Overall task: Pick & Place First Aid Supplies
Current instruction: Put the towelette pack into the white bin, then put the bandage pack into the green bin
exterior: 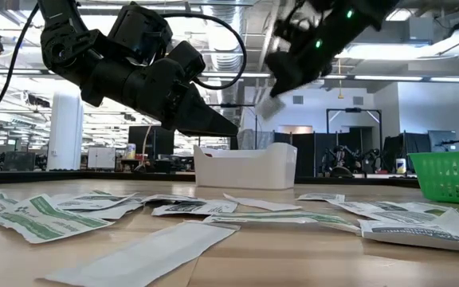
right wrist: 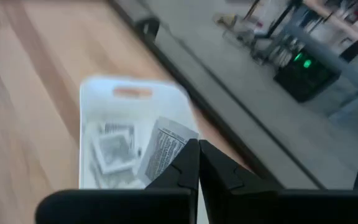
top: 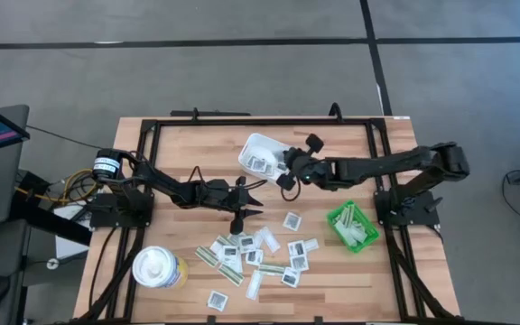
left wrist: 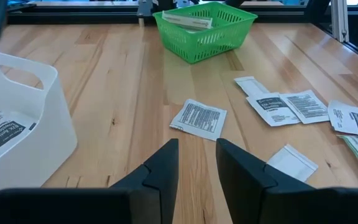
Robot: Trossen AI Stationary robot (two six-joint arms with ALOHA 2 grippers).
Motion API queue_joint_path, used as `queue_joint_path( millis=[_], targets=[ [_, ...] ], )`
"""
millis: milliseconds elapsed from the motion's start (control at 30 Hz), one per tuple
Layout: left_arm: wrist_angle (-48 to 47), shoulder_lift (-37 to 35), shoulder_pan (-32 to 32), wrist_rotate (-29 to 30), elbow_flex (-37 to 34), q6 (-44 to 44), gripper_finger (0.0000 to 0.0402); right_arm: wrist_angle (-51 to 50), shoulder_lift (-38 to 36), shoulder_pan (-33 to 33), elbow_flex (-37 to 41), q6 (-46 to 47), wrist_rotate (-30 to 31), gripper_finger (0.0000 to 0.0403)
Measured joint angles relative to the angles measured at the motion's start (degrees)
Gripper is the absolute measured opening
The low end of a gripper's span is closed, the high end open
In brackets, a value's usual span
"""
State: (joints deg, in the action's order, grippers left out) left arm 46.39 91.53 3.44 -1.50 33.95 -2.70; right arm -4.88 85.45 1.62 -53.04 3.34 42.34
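Note:
Several first aid supplies (top: pixel 251 257) lie flat on the wooden table, both square white packets and narrow olive-striped strips. My right gripper (right wrist: pixel 197 144) is shut on one square white packet (right wrist: pixel 163 146) above the white tray (right wrist: pixel 95 93), which holds a few packets (right wrist: pixel 114 146). In the low view this packet (exterior: pixel 271 106) hangs above the tray (exterior: pixel 245 166). My left gripper (left wrist: pixel 196 165) stands open over the table's middle, nothing between its fingers, just short of a printed packet (left wrist: pixel 199 118). My right gripper pinches the square packet by one edge (right wrist: pixel 180 148) between its two fingertips. The fingers slant downward from the table's right side. The packet is lifted clear, hanging tilted below the fingers over the tray's open top.
A green mesh bin (top: pixel 352 226) with a few strips stands at the right. A white round tub (top: pixel 159 268) sits near the front left. Black frame rails (top: pixel 242 120) edge the table. Bare wood lies between the tray and the scattered packets.

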Motion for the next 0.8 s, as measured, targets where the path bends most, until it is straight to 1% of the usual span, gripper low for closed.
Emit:
queue_joint_path(
  millis=[167, 333, 500, 633, 700, 800],
  targets=[
    [-0.1, 0.0, 0.0, 0.0, 0.0, 0.0, 0.0108, 0.9, 5.5, 0.9, 0.1, -0.3, -4.7, 0.0],
    [-0.1, 0.0, 0.0, 0.0, 0.0, 0.0, 0.0108, 1.7, 8.5, 0.3, -0.3, -5.1, -4.8, 0.0009],
    [-0.1, 0.0, 0.0, 0.0, 0.0, 0.0, 0.0108, 1.8, 8.0, -1.3, -4.4, -11.2, -4.4, 0.0041],
    [-0.1, 0.0, 0.0, 0.0, 0.0, 0.0, 0.0108, -1.7, 7.0, -2.9, -9.7, -12.7, -4.3, 0.0069],
    [-0.2, 0.0, 0.0, 0.0, 0.0, 0.0, 0.0108, -7.6, 7.1, -4.1, -12.6, -11.0, -4.5, 0.008],
    [-0.7, 0.0, 0.0, 0.0, 0.0, 0.4, 0.0108, -15.8, 7.0, -6.6, -16.6, -7.2, -6.9, 0.0093]
  ],
)
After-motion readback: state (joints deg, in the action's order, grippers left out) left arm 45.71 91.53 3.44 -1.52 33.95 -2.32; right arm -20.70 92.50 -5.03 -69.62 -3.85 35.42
